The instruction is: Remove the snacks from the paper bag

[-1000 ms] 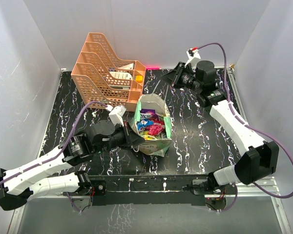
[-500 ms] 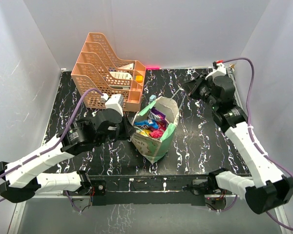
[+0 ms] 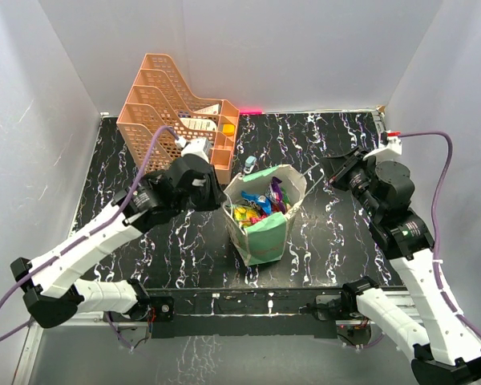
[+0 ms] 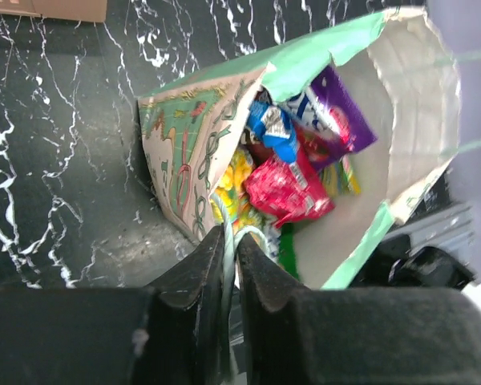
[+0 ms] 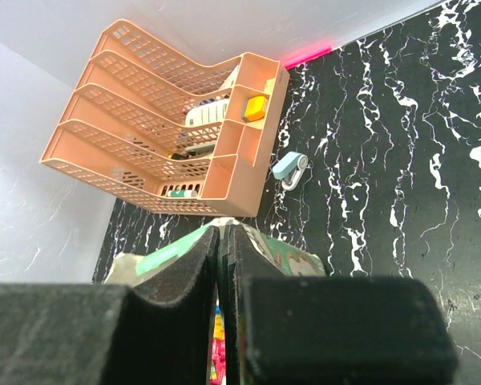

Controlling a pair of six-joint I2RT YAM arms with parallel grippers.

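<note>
Since no packet lies out on the desk (image 3: 329, 233) and all sit inside the paper bag (image 3: 264, 237) standing open at its middle, the unpacking looks wholly undone. One bag; at least five snacks (image 3: 260, 207) show: purple, blue, pink, yellow, green. The left tool (image 4: 231, 237) pinches one string handle (image 4: 225, 241), and the right tool (image 5: 222, 233) is closed narrow, apparently on the other handle (image 4: 465, 54).

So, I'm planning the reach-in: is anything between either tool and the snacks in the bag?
Nothing covers the snacks: the paper bag's mouth stands open, and only its walls ring them, so entry is from above. Both tools are shut, the left tool on a string handle, the right tool outside the rim.
</note>
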